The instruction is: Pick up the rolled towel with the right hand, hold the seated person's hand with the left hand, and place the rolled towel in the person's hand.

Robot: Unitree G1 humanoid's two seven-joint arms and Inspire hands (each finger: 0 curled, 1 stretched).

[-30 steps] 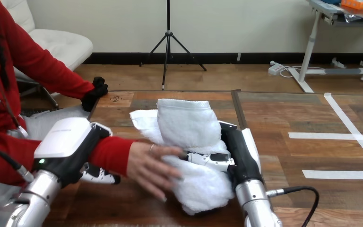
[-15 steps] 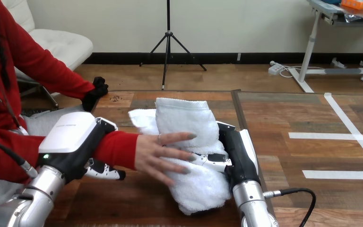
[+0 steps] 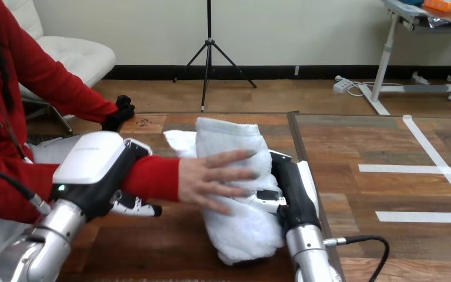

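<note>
My right hand (image 3: 290, 188) grips the rolled towel (image 3: 235, 223) from its right side, fingers (image 3: 267, 197) curled into the cloth, over the wooden table (image 3: 170, 241). The person's hand (image 3: 214, 179) lies flat against the towel's left face. My left hand (image 3: 97, 170) wraps the person's red-sleeved forearm (image 3: 155, 176), its fingers visible beneath it.

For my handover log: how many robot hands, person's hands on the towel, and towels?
Robot hands: 2, the left hand and the right hand
Person's hands on the towel: 1, the person's hand
Towels: 1, the rolled towel
Total: 4
</note>
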